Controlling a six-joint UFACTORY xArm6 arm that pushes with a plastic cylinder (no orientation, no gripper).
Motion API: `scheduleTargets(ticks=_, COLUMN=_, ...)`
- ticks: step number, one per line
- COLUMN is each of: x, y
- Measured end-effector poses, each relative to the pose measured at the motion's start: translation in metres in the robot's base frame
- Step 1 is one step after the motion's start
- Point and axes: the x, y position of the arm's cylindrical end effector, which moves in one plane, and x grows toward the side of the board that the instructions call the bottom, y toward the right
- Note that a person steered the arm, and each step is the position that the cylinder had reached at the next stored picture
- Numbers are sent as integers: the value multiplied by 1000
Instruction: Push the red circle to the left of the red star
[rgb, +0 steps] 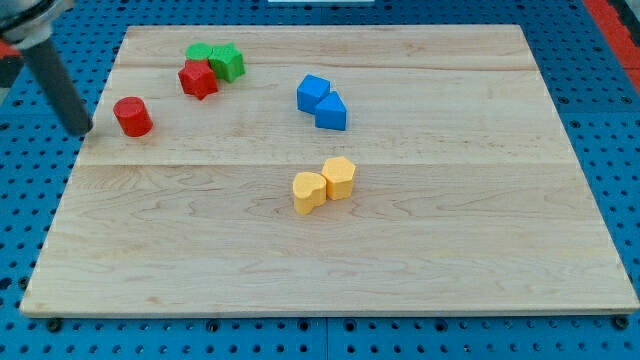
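My tip (82, 129) sits at the board's (400, 260) left edge, just beside the red circle (132, 116), at its 9 o'clock, small gap, not touching as far as I can tell. No pincer on this rig, just the dark rod, so no open/closed state to give.

Red circle is upright, upper-left area of the board. Red star (198, 79) is at its 2 o'clock, near but apart.

Green cluster: green star-ish block (227, 62) touches the red star at its 1 o'clock; a second green block (199, 51) is behind, shape unclear, partly hidden.

Blue cube (313, 92) and blue wedge-like block (331, 112) touch, upper centre. Two yellow blocks mid-board, touching: yellow heart-like one (309, 191), yellow hexagon-like one (339, 177) at its 2 o'clock.
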Motion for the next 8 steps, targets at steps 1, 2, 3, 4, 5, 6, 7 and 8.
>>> scheduleTargets(ticks=1, x=12, y=46)
scheduleTargets(ticks=2, x=-30, y=54)
scheduleTargets(ticks=3, x=-59, y=68)
scheduleTargets(ticks=4, x=-72, y=47)
scheduleTargets(ticks=5, x=-86, y=53)
scheduleTargets(ticks=6, x=-86, y=73)
scheduleTargets(ticks=7, x=-88, y=66)
scheduleTargets(ticks=8, x=-92, y=80)
